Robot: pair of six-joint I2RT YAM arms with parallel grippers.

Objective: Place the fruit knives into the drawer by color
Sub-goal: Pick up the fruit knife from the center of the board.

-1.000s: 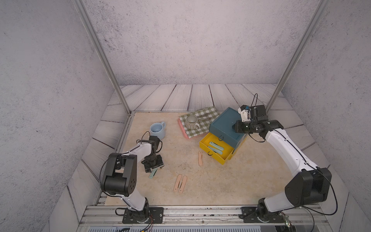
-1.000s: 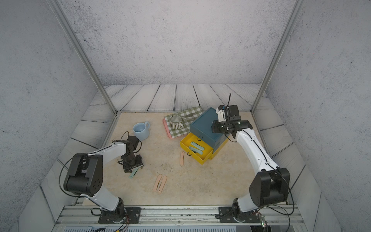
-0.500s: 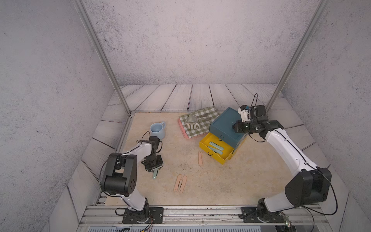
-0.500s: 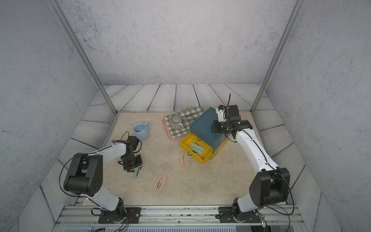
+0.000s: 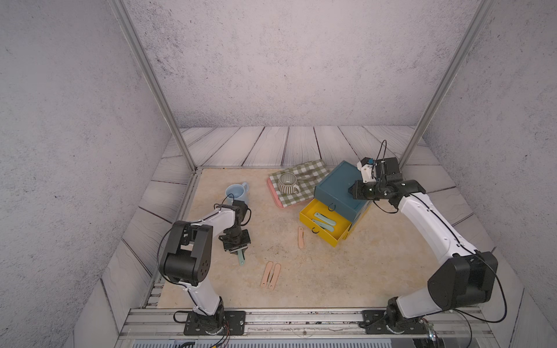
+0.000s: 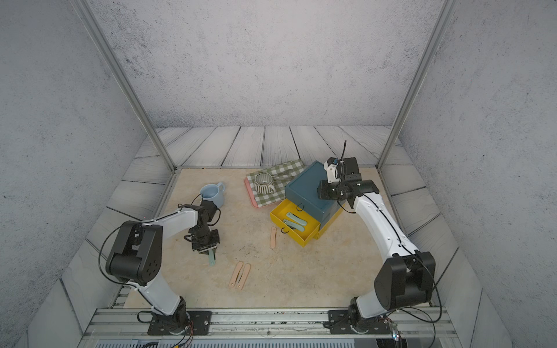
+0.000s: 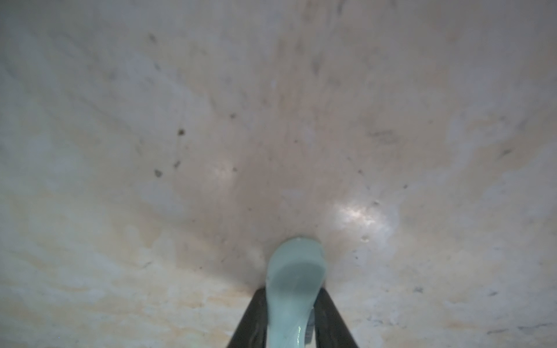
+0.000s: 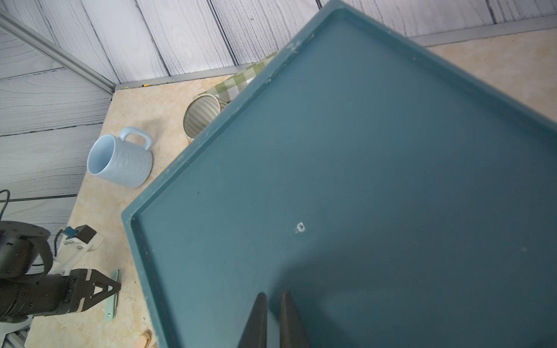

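- Left jaws were clamped on a mint-green knife (image 5: 241, 258), its tip at the surface (image 5: 376, 271), near left.
- Two pink knives (image 5: 270, 274) lay side by side near centre, and a third pink knife (image 5: 300, 237) lay just left of the yellow drawer (image 5: 312, 209); all were unsorted.
- The yellow drawer stood open with two mint-green knives (image 5: 325, 219) inside.
- Right jaws were closed and empty over the chest (image 5: 334, 183).
- Olive-grey knives were not in view. Judged roughly midway.

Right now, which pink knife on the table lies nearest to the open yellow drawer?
The lone pink knife, lying by itself beside the yellow drawer. The other two pink knives lie side by side, farther away.
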